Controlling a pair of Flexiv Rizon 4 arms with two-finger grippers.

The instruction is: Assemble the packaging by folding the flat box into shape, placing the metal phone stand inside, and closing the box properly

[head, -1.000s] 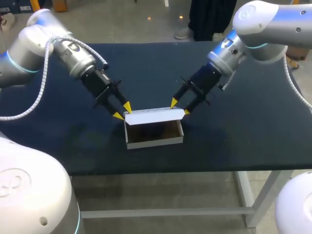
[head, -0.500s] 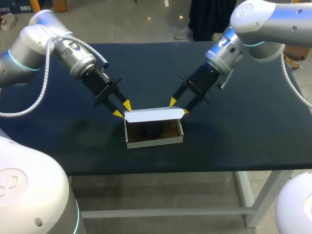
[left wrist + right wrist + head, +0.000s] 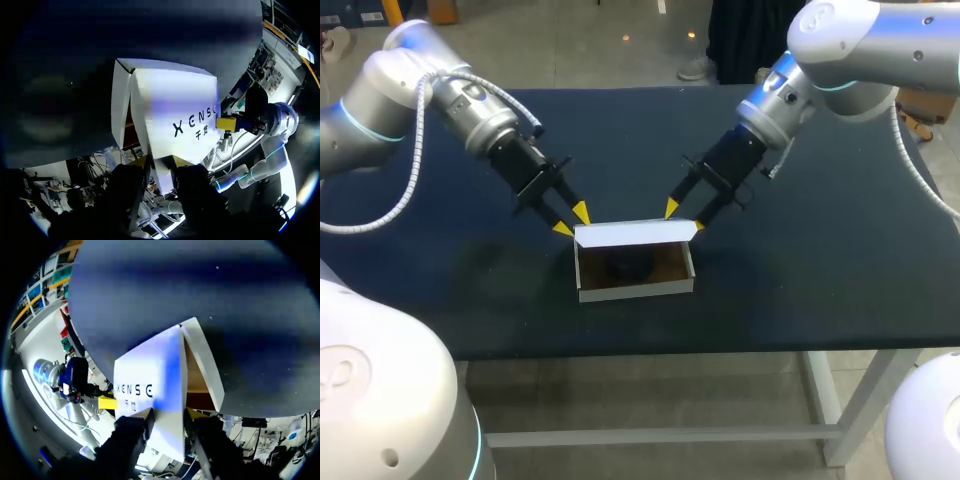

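A white cardboard box (image 3: 637, 287) with a brown inside stands open near the table's front edge. Its white lid (image 3: 635, 234) rises from the back wall, tilted a little forward. A dark thing, seemingly the phone stand (image 3: 630, 264), lies inside; its shape is hard to make out. My left gripper (image 3: 570, 220) is shut on the lid's left end, and my right gripper (image 3: 683, 215) on its right end. In the left wrist view the printed lid (image 3: 175, 105) runs from between my left gripper (image 3: 156, 162) toward the other gripper. The right wrist view shows the lid (image 3: 150, 370) in my right gripper (image 3: 170, 415).
The dark table (image 3: 820, 250) spreads wide on both sides of the box and behind it. The box sits close to the front edge (image 3: 720, 345).
Both grippers have drawn slightly back with the lid. The lid now stands more upright, and more of the box's inside and the dark thing in it shows.
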